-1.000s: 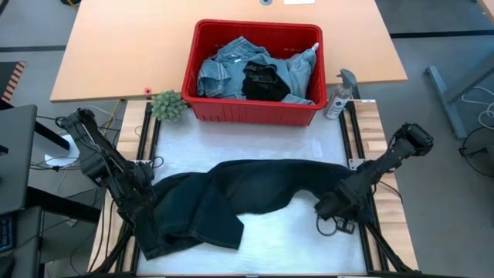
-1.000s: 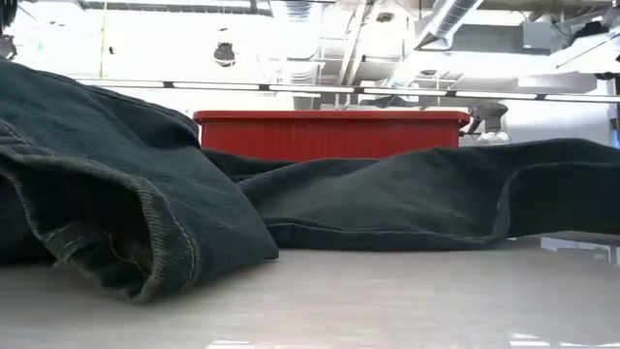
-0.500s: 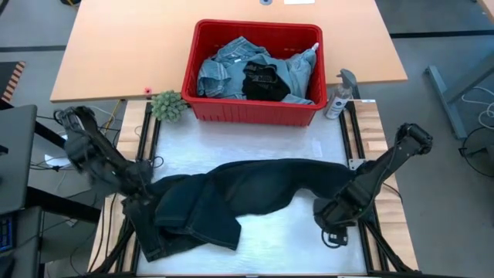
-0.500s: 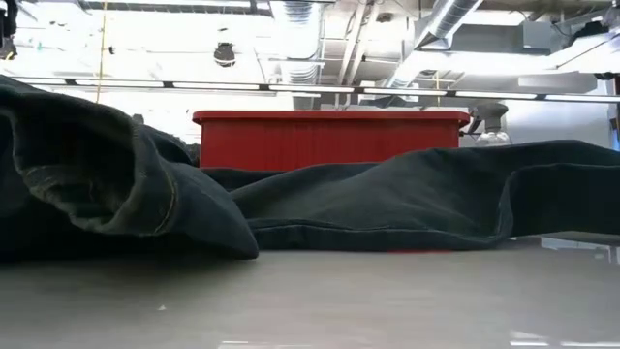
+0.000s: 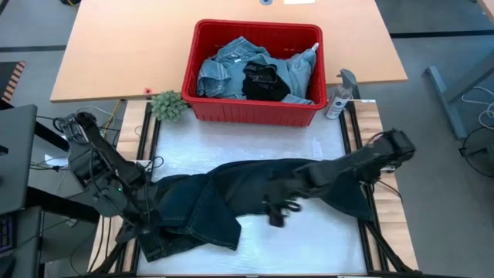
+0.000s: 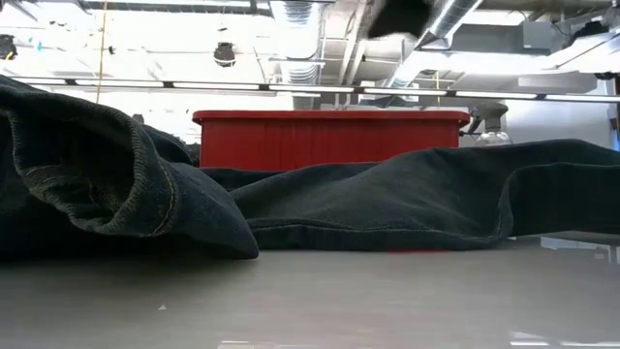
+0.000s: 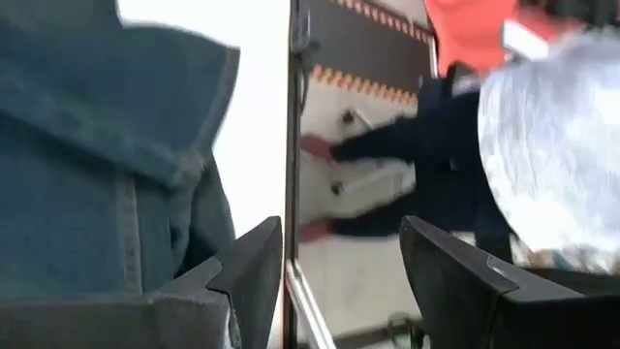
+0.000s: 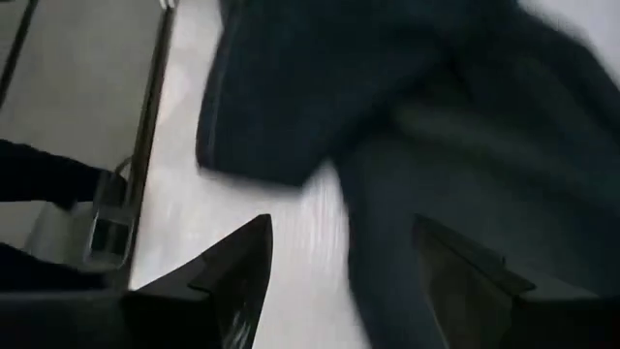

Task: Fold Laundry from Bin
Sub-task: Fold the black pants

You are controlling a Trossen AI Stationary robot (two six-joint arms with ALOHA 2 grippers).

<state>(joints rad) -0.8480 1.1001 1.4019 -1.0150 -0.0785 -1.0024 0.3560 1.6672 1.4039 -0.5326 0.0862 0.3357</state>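
Standing by the table's left edge, the left gripper (image 5: 131,224) has let go, fingers spread beside the dark jeans (image 5: 231,197) lying across the mat in front of the bin (image 5: 255,108). Since a moment ago the right gripper (image 5: 279,210) has swung inward over them, fingers parted and probably empty; only its wrist view shows that gap.

In the low view, dark jeans (image 6: 387,204) hide only the bottom edge of the bin (image 6: 329,136); perhaps more behind.

We can read no text, label, brand or number anywhere; a black garment (image 5: 262,80) in the bin (image 5: 255,113) bears pale marks, illegible.
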